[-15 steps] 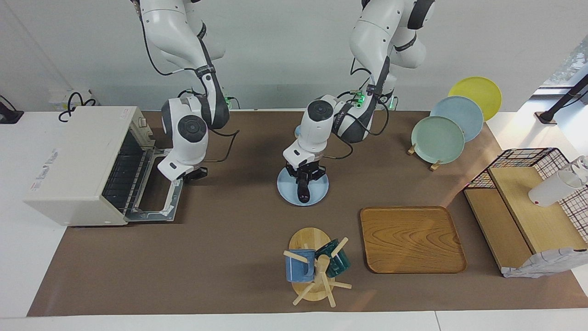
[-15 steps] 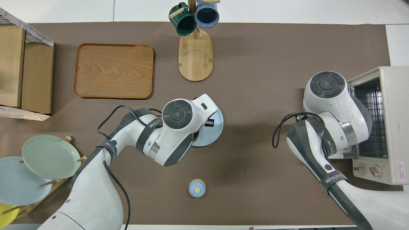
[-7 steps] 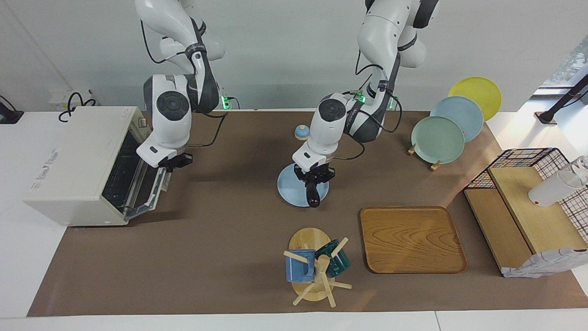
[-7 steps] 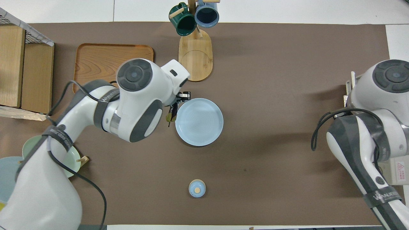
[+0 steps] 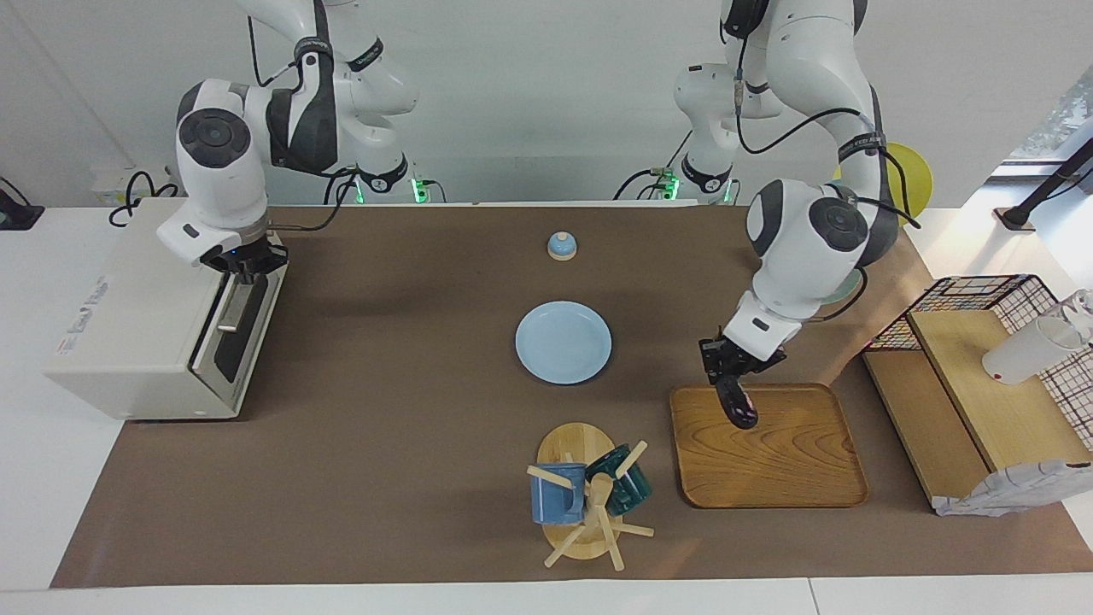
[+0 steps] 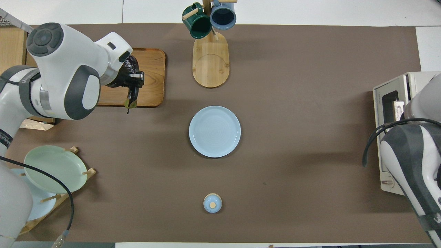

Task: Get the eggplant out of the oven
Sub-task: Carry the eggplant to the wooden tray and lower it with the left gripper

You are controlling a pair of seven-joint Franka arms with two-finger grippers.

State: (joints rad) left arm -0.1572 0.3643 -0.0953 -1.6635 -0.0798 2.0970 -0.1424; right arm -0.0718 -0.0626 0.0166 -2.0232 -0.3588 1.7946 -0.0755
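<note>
The oven (image 5: 145,333), a boxy off-white metal thing at the left edge of the facing view, has its dark glass door pretty much shut, and the right gripper (image 5: 242,265) sits right at the top edge of that door. Can't tell how its fingers stand.

Next down in size is the wooden tray (image 5: 768,465) at lower right of the same view: flat, rounded corners, strong wavy grain. Then the round pale blue plate (image 5: 564,342) mid-frame, smooth and bare.

The eggplant (image 5: 736,401) is out of the oven. It's slim, glossy and almost black, held roughly level over the tray's upper left corner. The left gripper (image 5: 726,363) has its fingers clamped around the middle, and in the overhead view the thin stem tip pokes out past them.

So I'd say this is the set-down step. Next move probably calls for lowering it till it lies on the wood, then letting go gently since that shiny skin looks like it'd roll.
</note>
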